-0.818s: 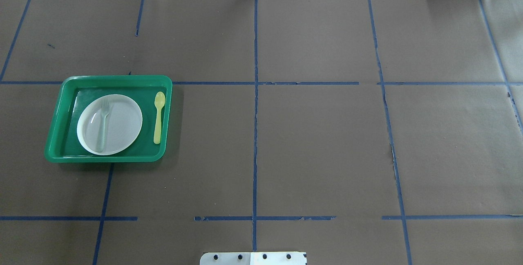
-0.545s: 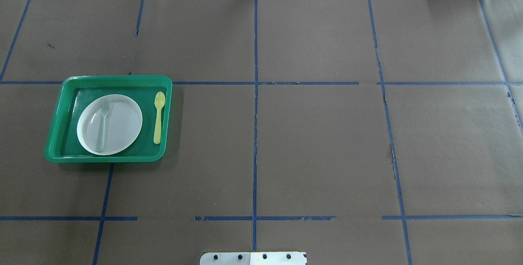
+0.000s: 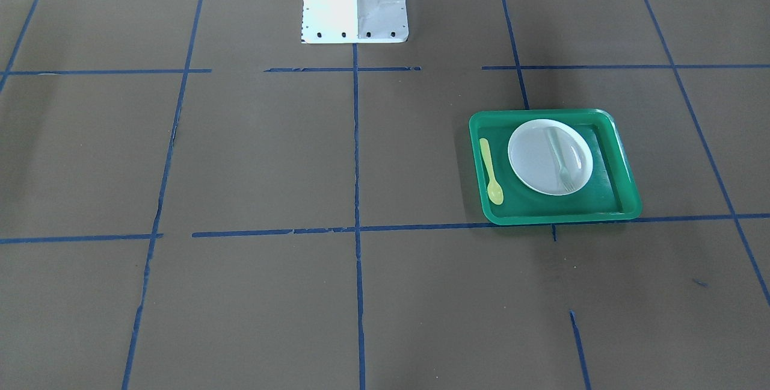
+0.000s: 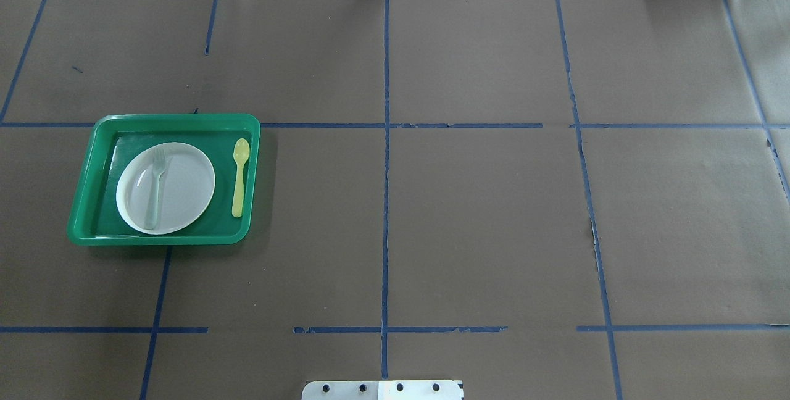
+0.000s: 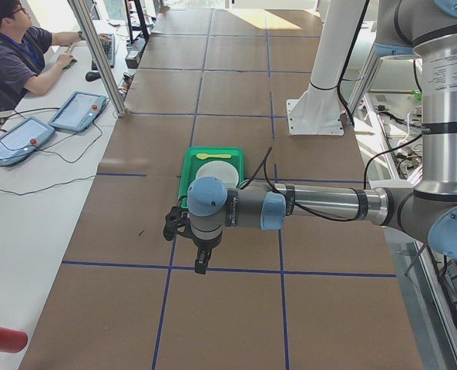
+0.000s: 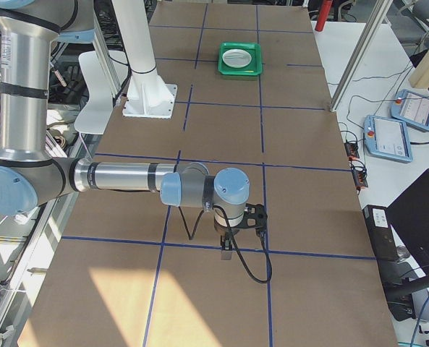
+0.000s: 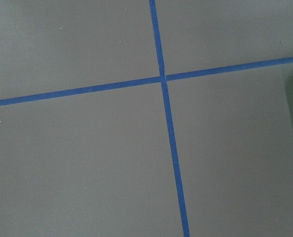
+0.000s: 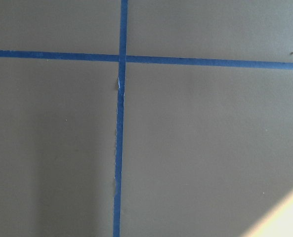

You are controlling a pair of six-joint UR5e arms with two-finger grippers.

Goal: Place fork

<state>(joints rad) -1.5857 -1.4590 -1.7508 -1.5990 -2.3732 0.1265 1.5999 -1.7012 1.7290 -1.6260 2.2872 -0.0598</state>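
Note:
The pale white-grey fork [image 4: 154, 189] lies on the left part of a white plate [image 4: 185, 193], tines toward the far side. The plate sits in a green tray [image 4: 166, 119] on the table's left half. The fork also shows in the front-facing view [image 3: 559, 158]. My left gripper [image 5: 201, 262] shows only in the exterior left view, high over the table, on the near side of the tray. My right gripper [image 6: 227, 249] shows only in the exterior right view, far from the tray [image 6: 239, 71]. I cannot tell whether either is open or shut.
A yellow spoon [image 4: 239, 178] lies in the tray to the right of the plate. Blue tape lines cross the brown table cover. The robot's white base plate [image 4: 382, 390] is at the near edge. An operator sits at a side desk [image 5: 12, 54].

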